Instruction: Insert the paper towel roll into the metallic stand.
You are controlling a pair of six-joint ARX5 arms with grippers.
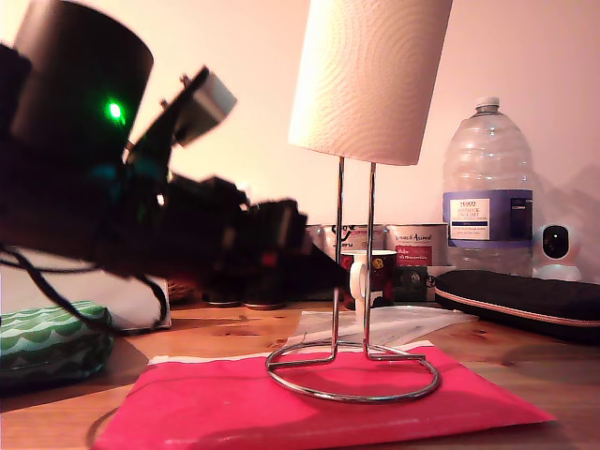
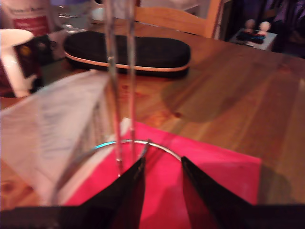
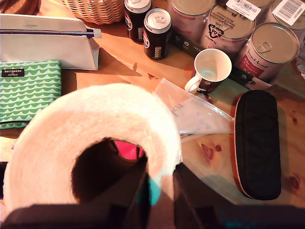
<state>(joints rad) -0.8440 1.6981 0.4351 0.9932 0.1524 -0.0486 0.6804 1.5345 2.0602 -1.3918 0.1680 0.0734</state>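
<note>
The white paper towel roll (image 1: 370, 75) hangs slightly tilted over the chrome metallic stand (image 1: 338, 216), and the top of the looped post goes up into its lower end. From above, the roll (image 3: 86, 129) shows its open core with red mat visible through it. My second gripper (image 3: 160, 168) is shut on the roll's wall, one finger inside the core and one outside; the exterior view does not show it. My first gripper (image 2: 162, 160) is open low at the stand's ring base (image 2: 164, 148), just before the post (image 2: 129, 95). Its black arm (image 1: 328, 267) reaches in from the exterior view's left.
The stand rests on a red mat (image 1: 309, 412). Behind it are a mug (image 3: 212, 67), a black case (image 3: 257, 143), drink cans (image 3: 157, 28), tins, a water bottle (image 1: 487, 187) and a small white camera (image 1: 556, 246). A green pouch (image 3: 28, 90) and wicker basket (image 3: 95, 9) lie aside.
</note>
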